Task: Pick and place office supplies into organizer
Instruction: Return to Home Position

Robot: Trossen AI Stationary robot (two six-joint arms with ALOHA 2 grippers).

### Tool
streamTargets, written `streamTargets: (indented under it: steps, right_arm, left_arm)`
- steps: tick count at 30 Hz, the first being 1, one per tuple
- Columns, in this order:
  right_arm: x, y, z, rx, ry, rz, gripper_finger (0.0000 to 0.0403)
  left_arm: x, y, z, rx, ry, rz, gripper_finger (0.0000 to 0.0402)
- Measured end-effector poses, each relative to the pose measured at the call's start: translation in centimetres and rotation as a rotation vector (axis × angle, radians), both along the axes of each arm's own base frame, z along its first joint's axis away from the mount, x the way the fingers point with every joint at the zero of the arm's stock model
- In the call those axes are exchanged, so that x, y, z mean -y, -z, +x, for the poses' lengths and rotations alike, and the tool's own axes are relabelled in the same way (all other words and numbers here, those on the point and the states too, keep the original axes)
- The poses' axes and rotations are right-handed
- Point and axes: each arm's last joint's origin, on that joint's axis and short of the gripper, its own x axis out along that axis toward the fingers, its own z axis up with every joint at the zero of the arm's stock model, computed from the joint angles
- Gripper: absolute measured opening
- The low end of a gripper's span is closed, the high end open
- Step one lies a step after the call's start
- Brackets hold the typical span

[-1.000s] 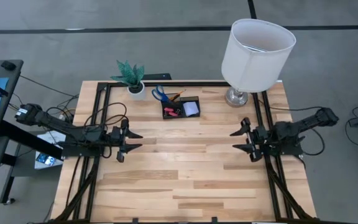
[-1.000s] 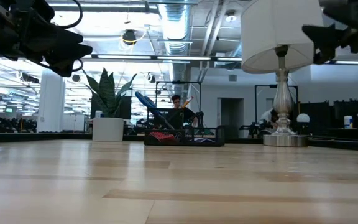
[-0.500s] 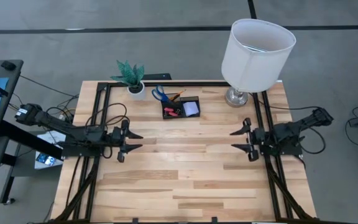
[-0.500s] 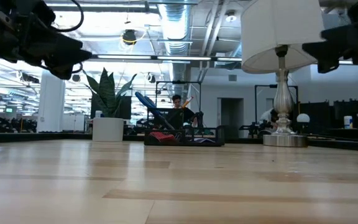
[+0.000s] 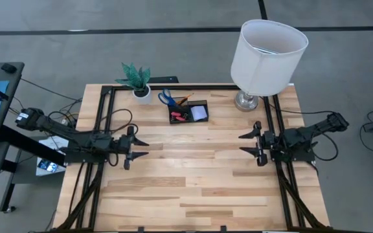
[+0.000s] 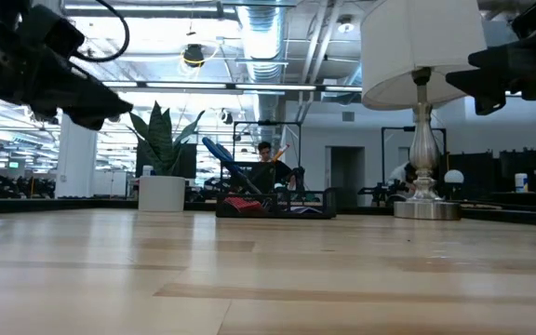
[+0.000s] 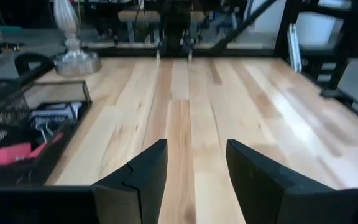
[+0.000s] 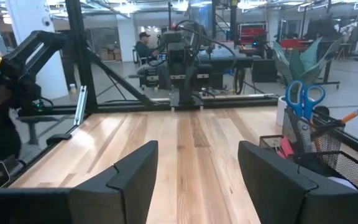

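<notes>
I have the left gripper (image 5: 141, 147) and right gripper (image 5: 243, 144) hanging partly open and empty; I judge nothing is left to fetch. The filled organizer (image 5: 188, 122) stands well off, between both finger pairs.

**Counter layout: 3 items standing along the far edge**

The counter (image 5: 193, 175) is a light plank top of mixed pale and tan boards, bordered on the far edge and both sides by a black metal frame (image 5: 219, 86). A white plant pot (image 5: 142, 94) stands at the far left, just beside the far frame bar. The black mesh organizer (image 5: 188, 112) stands between the pot and the silver lamp base (image 5: 246, 101), set slightly further in from the edge than either. The lamp base sits at the far right, near the right frame rail. All 3 items stand upright and apart from each other.
</notes>
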Motion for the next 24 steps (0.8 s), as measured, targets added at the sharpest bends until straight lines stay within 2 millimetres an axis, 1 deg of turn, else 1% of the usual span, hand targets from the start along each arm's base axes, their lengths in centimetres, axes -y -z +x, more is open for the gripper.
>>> streamTargets:
  steps: [15, 21, 24]
  right_arm:
    - [0.0, 0.0, 0.0, 0.000, 0.000, 0.000, 0.0219]
    - [0.0, 0.0, 0.0, -0.001, 0.000, 0.000, 0.0219]
    - [0.0, 0.0, 0.0, -0.001, 0.000, 0.000, 0.0219]
  left_arm:
    - [-0.3, 3.2, -1.1, -0.345, 0.009, 0.122, 0.0158]
    - [0.1, 2.9, -1.2, -0.323, 0.027, 0.126, 0.0158]
    - [0.3, 1.5, -1.7, -0.180, 0.070, 0.087, 0.0158]
